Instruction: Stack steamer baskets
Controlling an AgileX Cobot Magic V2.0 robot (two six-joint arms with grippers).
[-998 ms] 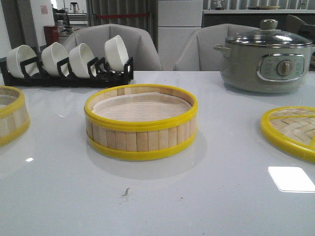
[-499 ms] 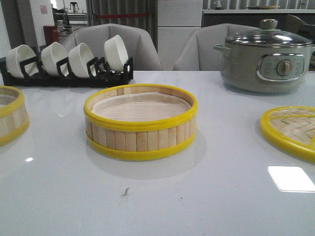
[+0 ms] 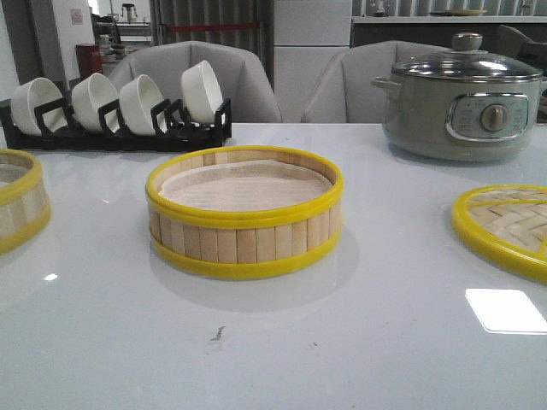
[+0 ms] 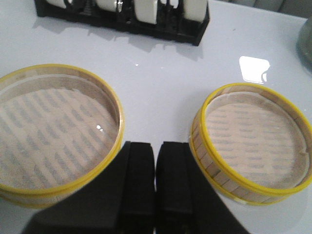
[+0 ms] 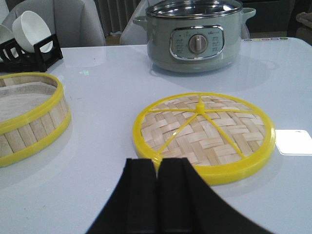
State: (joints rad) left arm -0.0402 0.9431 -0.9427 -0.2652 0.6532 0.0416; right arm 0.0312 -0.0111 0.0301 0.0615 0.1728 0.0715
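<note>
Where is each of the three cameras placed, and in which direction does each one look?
Front view: low at the table's near edge, facing forward at the centre steamer basket, bowl rack and cooker; no robot part shows.
Left wrist view: on the left arm, looking down over the shut left claw at both baskets, the left basket nearest.
Right wrist view: on the right arm, low, facing the lid past the shut right claw.
Shared: the centre basket appears in all three.

Two steamer baskets (image 3: 244,213) (image 3: 19,202), one lid (image 3: 506,226), four bowls (image 3: 120,101), one cooker (image 3: 462,101)
</note>
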